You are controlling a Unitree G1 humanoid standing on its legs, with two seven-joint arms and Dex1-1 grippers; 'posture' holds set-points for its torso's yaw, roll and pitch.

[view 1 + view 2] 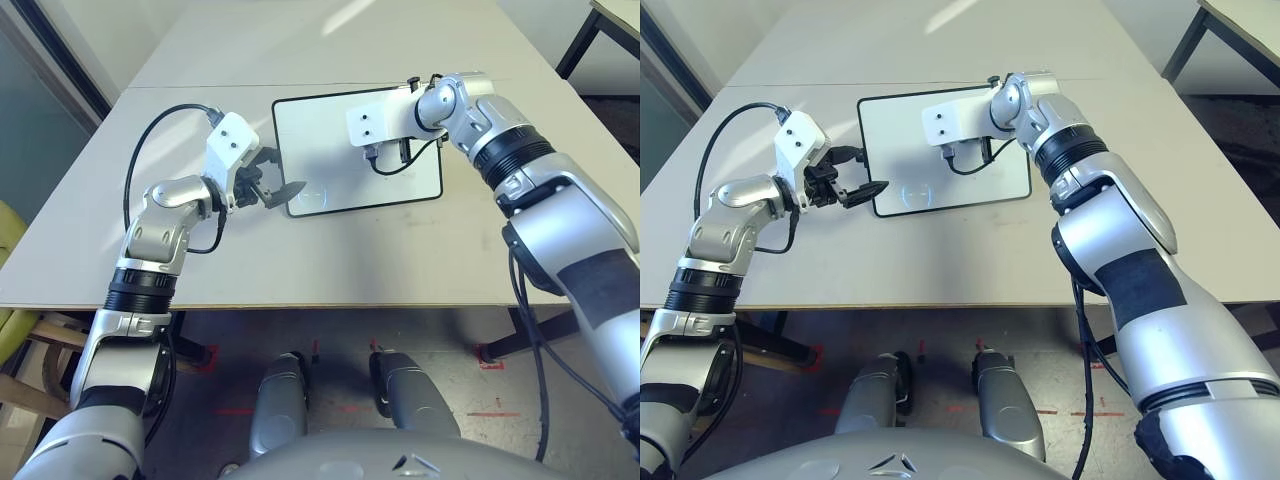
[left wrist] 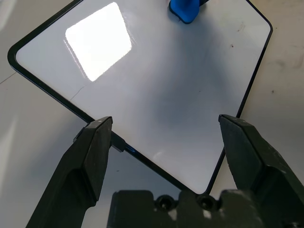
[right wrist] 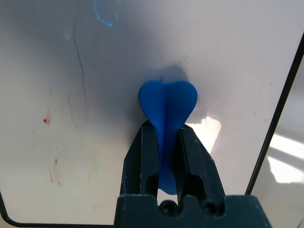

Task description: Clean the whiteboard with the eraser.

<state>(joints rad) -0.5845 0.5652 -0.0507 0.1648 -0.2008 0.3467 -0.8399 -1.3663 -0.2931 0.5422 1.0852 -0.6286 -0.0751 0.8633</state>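
Note:
The whiteboard (image 1: 330, 140) lies flat on the table, white with a thin black frame. Faint red specks (image 3: 46, 119) and a thin dark streak remain on its surface. My right gripper (image 3: 166, 130) is shut on the blue eraser (image 3: 167, 102), whose wide end presses on the board near the board's middle. The eraser (image 2: 185, 8) also appears in the left wrist view. My left gripper (image 1: 285, 190) is open at the board's near-left corner, its fingers (image 2: 90, 156) straddling the frame beside a small black knob (image 2: 118, 142).
The grey table (image 1: 330, 255) has a seam running across behind the board. A black cable (image 1: 150, 140) loops over the table left of my left arm. Another table's leg (image 1: 580, 40) stands at the far right, and a yellow-green chair (image 1: 8, 260) at the left.

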